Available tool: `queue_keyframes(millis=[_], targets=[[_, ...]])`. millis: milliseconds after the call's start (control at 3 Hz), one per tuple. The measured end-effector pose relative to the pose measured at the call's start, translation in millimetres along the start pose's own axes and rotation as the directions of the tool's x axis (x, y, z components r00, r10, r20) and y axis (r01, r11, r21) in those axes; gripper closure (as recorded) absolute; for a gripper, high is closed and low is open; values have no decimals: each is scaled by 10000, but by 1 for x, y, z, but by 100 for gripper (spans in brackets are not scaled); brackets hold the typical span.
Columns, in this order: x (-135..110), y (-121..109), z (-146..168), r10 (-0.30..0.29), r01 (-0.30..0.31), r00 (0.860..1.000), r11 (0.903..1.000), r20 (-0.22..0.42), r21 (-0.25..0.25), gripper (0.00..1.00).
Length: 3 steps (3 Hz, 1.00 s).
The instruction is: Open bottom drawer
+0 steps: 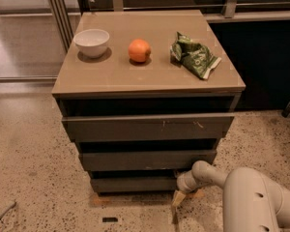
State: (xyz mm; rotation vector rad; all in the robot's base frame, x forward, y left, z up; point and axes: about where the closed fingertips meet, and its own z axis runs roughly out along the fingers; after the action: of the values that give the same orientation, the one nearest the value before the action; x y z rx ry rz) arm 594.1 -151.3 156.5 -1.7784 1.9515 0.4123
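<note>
The bottom drawer (133, 183) is the lowest and narrowest of three dark grey-brown fronts under the tan cabinet top (150, 76). It sits close to the floor, its front just below the mid-width front (145, 159). My gripper (178, 203) comes in from the lower right on a pale arm (251, 202). It hangs at the drawer's right end, fingers pointing down toward the floor, right by the drawer's lower right corner.
On the cabinet top stand a white bowl (92, 42), an orange (139, 50) and a crumpled green chip bag (194, 56). The widest top drawer front (147, 127) has small white scratches. Speckled floor (34, 178) lies around; a glass partition frame (58, 13) stands at back left.
</note>
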Motion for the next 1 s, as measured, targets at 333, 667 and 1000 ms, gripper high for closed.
queue_keyframes(millis=[333, 667, 1000], targets=[[-1, 9, -2, 179, -182, 9998, 9993, -92, -313, 0], [1, 31, -7, 573, -580, 9983, 9952, -115, -782, 0], [-1, 32, -11, 591, -598, 9982, 9950, -107, -806, 0]])
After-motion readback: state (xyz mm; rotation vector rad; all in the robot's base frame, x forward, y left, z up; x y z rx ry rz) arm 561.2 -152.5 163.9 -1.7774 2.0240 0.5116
